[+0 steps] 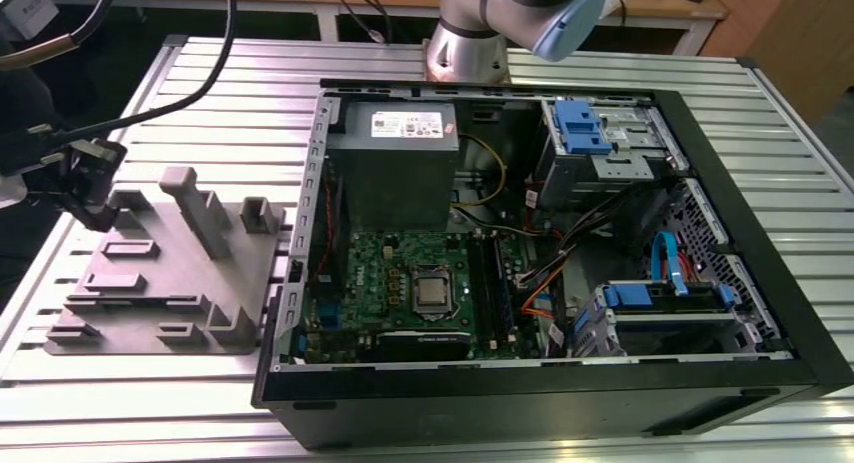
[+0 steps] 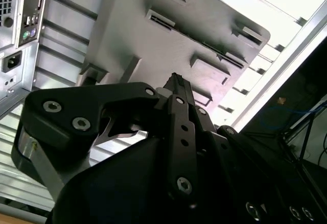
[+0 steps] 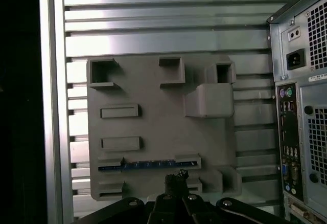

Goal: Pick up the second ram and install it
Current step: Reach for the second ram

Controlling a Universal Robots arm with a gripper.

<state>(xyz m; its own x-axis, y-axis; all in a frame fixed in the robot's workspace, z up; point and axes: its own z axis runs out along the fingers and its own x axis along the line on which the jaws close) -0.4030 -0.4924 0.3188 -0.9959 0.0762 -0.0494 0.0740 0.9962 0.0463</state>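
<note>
Gripper fingertips appear pressed together, holding nothing, over the grey holder tray beside the open computer case. Close by them, the second ram stands on edge in a tray slot. Judged light, stiff and fragile: grip the flat faces mid-length, clear of the contacts. First wrist view shows the stick's top edge; exterior view shows the motherboard.
</note>
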